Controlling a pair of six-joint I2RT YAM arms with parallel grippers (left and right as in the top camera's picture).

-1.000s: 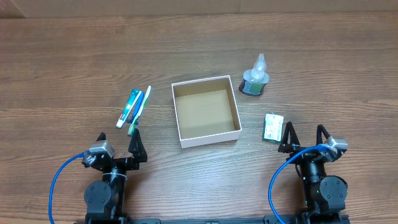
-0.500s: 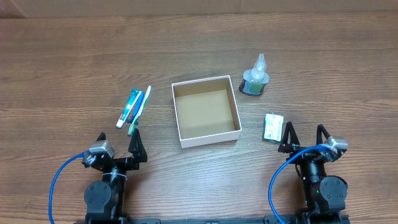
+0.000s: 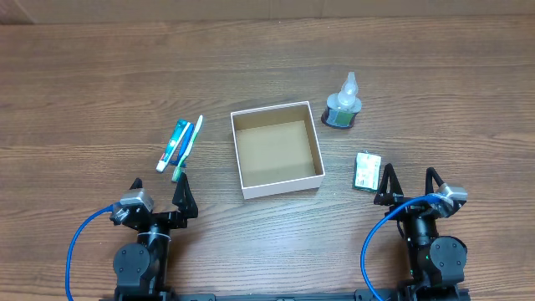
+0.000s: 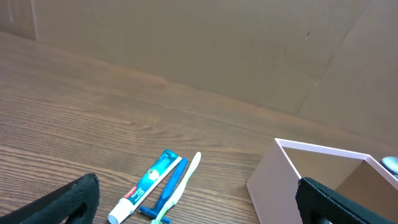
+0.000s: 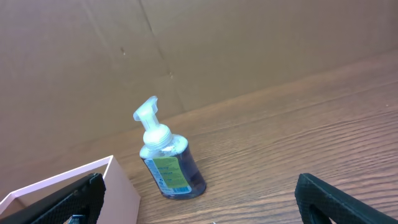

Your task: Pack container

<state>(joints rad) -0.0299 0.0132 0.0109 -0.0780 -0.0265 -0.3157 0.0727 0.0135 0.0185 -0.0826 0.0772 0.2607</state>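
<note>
The container (image 3: 238, 159) is a square open box with white walls and a brown inside, empty, at the table's middle; it also shows in the left wrist view (image 4: 273, 180) and the right wrist view (image 5: 118, 186). A toothpaste tube (image 3: 174, 144), a blue razor and a green toothbrush (image 3: 189, 147) lie left of it, seen in the left wrist view too (image 4: 146, 185). A pump soap bottle (image 3: 343, 104) stands at its upper right, also in the right wrist view (image 5: 165, 163). A small green packet (image 3: 366, 171) lies to the right. My left gripper (image 3: 159, 191) and right gripper (image 3: 411, 178) are open and empty near the front edge.
The wood table (image 3: 84, 92) stretches around the items. A brown cardboard wall (image 4: 186, 43) stands behind the far edge. Blue cables (image 3: 79, 238) loop beside each arm base.
</note>
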